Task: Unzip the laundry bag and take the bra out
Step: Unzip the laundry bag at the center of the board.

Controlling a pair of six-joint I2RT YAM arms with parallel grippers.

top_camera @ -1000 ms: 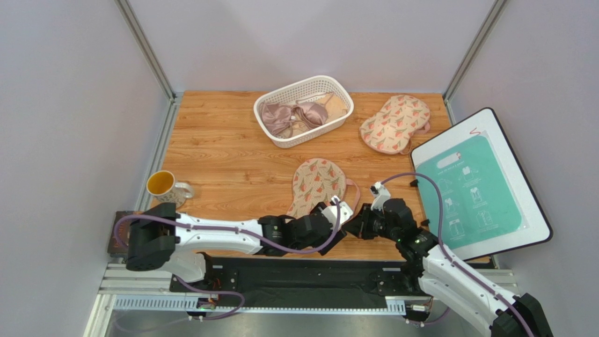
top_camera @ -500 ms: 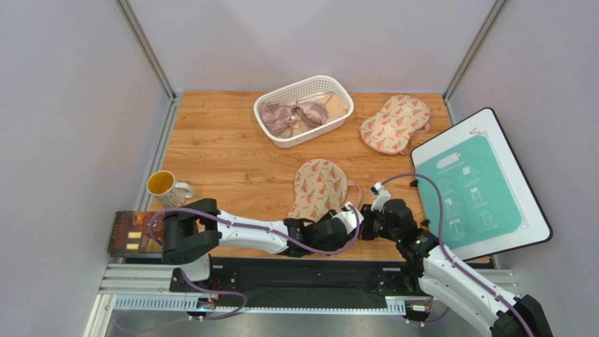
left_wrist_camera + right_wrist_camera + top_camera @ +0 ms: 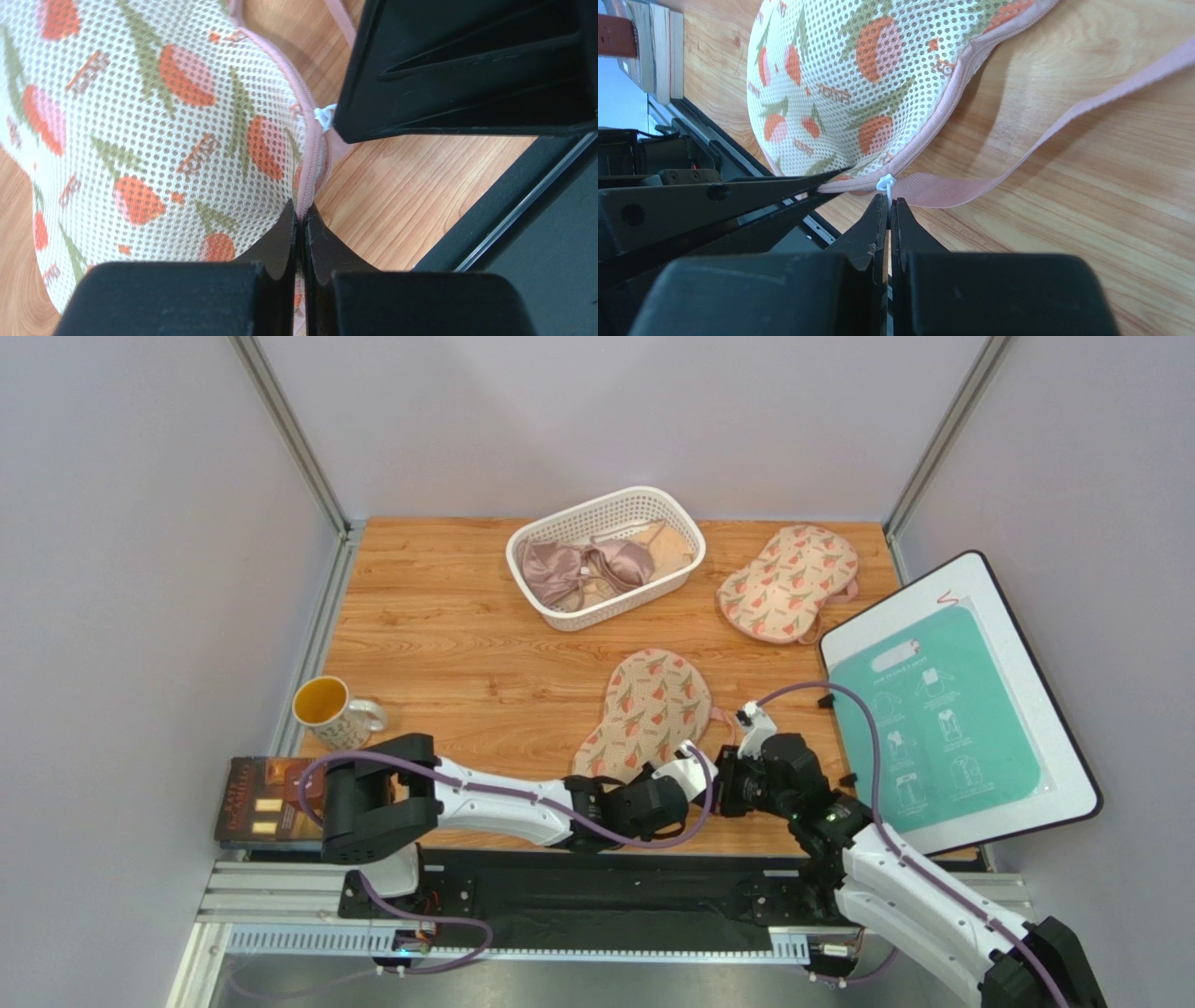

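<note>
The laundry bag, beige mesh printed with red flowers, lies on the wood just ahead of both arms. My left gripper is shut on the bag's pink zip edging at its near corner. My right gripper faces it from the right, shut on the small white zip pull. That pull also shows in the left wrist view, beside the right gripper's black fingers. A pink strap trails from the bag across the wood. The bra is hidden.
A second bag of the same print lies at the back right. The white basket holds pink and beige bras. A mug and a book sit at the left. A white board with a green sheet lies at the right.
My left arm reached down and its gripper closed on the bag's zip edging. The bag's far end shifted slightly to the right. The right gripper stayed shut by the zip pull.
</note>
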